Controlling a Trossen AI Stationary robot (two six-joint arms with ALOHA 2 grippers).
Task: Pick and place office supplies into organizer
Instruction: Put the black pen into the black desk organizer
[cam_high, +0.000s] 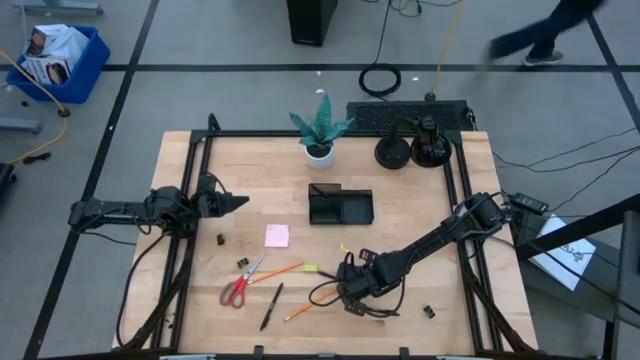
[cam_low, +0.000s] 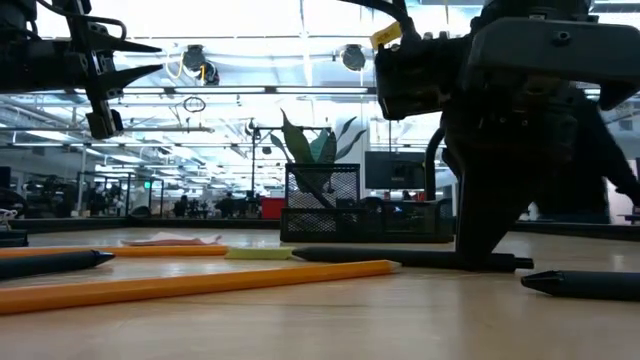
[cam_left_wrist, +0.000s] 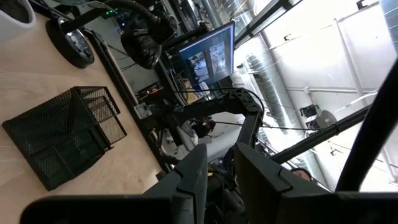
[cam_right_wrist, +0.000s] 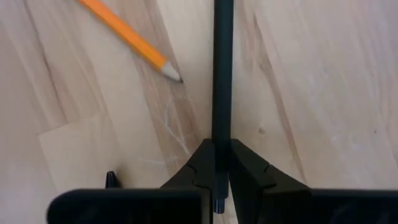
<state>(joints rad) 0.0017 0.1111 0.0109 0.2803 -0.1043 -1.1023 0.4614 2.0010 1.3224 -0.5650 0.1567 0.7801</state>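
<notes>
My right gripper stands low over the table's near middle, shut on a black pen that lies on the wood. An orange pencil lies beside it. Left of them lie the red-handled scissors, a long orange pencil, another black pen, a yellow-green sticky note and a pink sticky pad. The black mesh organizer stands farther back, mid-table. My left gripper hovers at the left, its fingers a little apart, holding nothing. My right gripper pinches the pen near one end between its two fingers. The fingers come steeply from above, and the pen's short end pokes back between them. The pen lies flat along the table.
A potted plant and two round black bases stand at the far edge. Small black binder clips lie scattered. A black frame rail borders the table. A person walks beyond the far side.
</notes>
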